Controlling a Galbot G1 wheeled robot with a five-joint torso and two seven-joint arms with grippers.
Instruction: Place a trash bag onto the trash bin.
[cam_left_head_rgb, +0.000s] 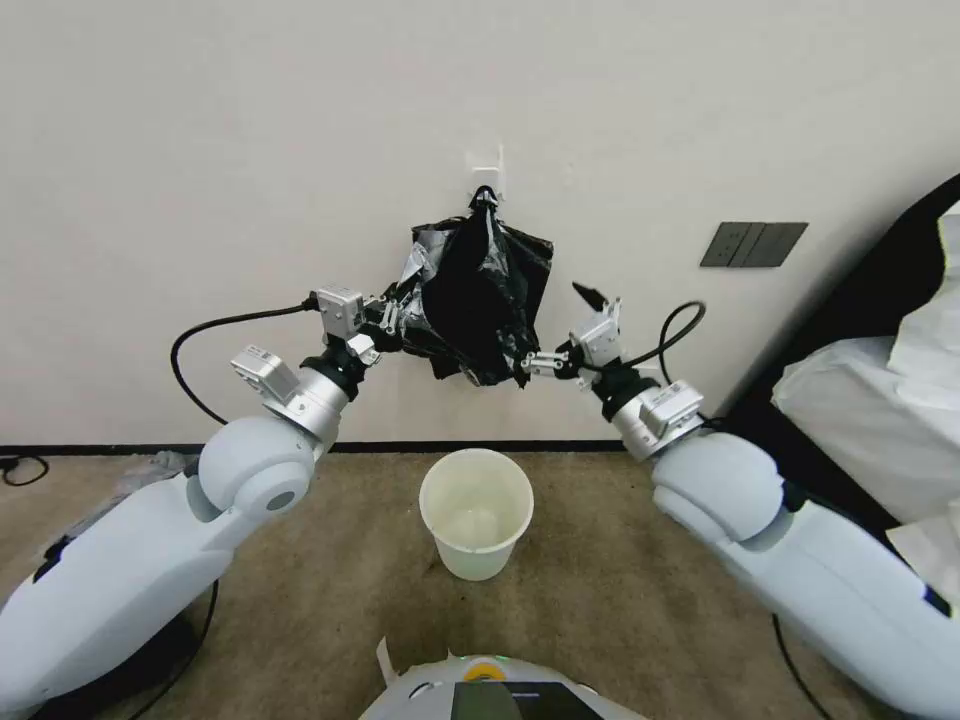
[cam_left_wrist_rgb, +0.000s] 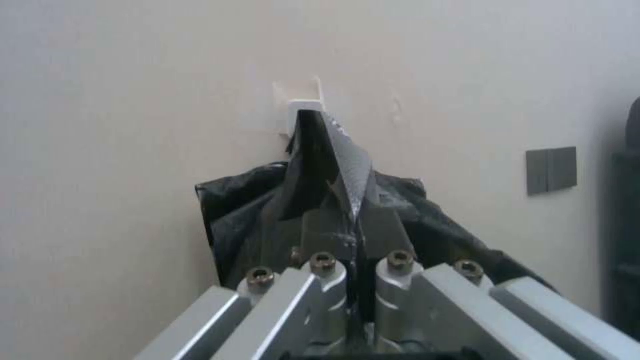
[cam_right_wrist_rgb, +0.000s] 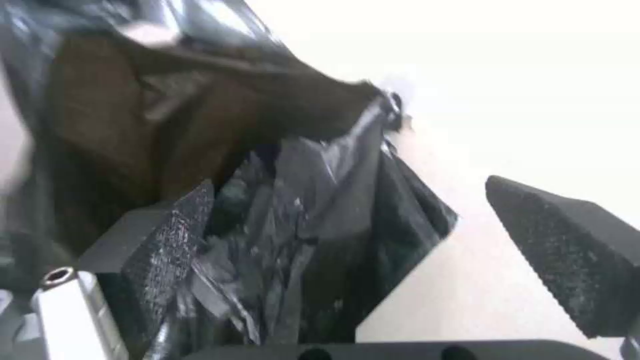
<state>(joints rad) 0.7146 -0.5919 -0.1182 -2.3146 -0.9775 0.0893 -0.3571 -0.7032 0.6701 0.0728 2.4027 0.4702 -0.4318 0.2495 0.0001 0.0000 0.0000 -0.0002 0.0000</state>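
Bag pull from the wall hook

The bag (cam_left_head_rgb: 480, 290) hangs on the hook (cam_left_head_rgb: 486, 185), above the bin (cam_left_head_rgb: 476, 510) on the floor. Our left pincer (cam_left_wrist_rgb: 350, 235) is clamped on its film; our right pincer (cam_right_wrist_rgb: 373, 235) gapes wide beside it, gripping nothing. A hard pull risks tearing the film at the hook.

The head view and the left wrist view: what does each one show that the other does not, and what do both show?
The head view alone shows the trash bin on the floor and the right gripper, open beside the hanging bags. The left wrist view alone shows, close up, the left gripper shut on the trash bag. Both show the white wall hook and the grey wall plate.
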